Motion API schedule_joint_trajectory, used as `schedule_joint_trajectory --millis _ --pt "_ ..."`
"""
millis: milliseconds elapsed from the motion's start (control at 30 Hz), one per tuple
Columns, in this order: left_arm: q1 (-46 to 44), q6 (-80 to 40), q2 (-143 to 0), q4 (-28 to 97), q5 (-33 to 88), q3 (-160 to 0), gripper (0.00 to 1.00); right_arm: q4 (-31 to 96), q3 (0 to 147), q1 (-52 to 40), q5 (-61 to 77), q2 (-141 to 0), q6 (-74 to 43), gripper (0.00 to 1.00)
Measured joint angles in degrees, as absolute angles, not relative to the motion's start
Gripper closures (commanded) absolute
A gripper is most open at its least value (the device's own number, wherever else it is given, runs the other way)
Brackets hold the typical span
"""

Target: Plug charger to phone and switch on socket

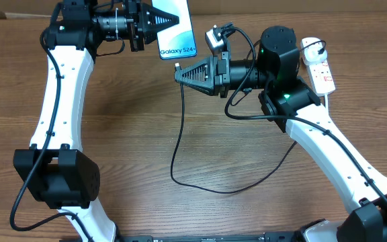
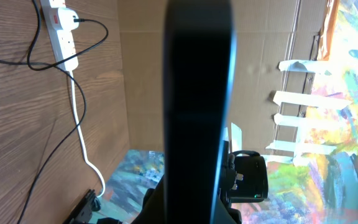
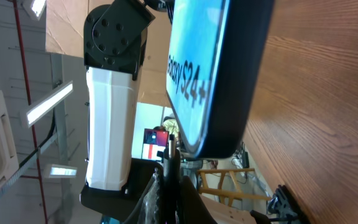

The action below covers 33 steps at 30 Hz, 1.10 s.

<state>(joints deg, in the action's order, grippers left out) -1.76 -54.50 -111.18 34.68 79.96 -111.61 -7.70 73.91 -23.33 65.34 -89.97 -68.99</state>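
Observation:
The phone (image 1: 177, 28) is held off the table at the back, screen up, its "Galaxy S24+" end toward the right arm. My left gripper (image 1: 157, 22) is shut on its left long side. In the left wrist view the phone (image 2: 197, 93) shows edge-on as a dark slab between the fingers (image 2: 166, 208). My right gripper (image 1: 179, 72) is shut on the charger's connector tip (image 3: 171, 144), which sits just short of the phone's (image 3: 197, 68) short end. The charger cable (image 1: 180, 134) hangs down and loops over the table. The socket (image 1: 318, 64) lies at the far right with the white plug (image 2: 73, 19) in it.
The cable's loop (image 1: 207, 189) lies on the wooden table in front of the right arm. The socket's thick white cord (image 2: 79, 130) runs off toward the table's edge. A cardboard wall (image 2: 142, 93) stands behind the table.

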Motion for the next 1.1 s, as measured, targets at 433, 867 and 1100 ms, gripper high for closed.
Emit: schedule_joint_trajectory --millis 433,867,1100 --pt "-1.76 -54.5 -111.18 34.68 81.32 -111.61 0.96 -7.77 73.91 -23.29 64.05 -90.39 -68.99 0.96" --pt "-1.76 -54.5 -111.18 34.68 81.45 -111.61 0.96 -8.97 73.91 -23.07 64.29 -90.5 -68.99 0.96" --pt "-1.72 -54.5 -111.18 34.65 81.38 -111.61 0.96 -9.28 73.91 -20.93 66.24 -90.5 -69.01 0.96"
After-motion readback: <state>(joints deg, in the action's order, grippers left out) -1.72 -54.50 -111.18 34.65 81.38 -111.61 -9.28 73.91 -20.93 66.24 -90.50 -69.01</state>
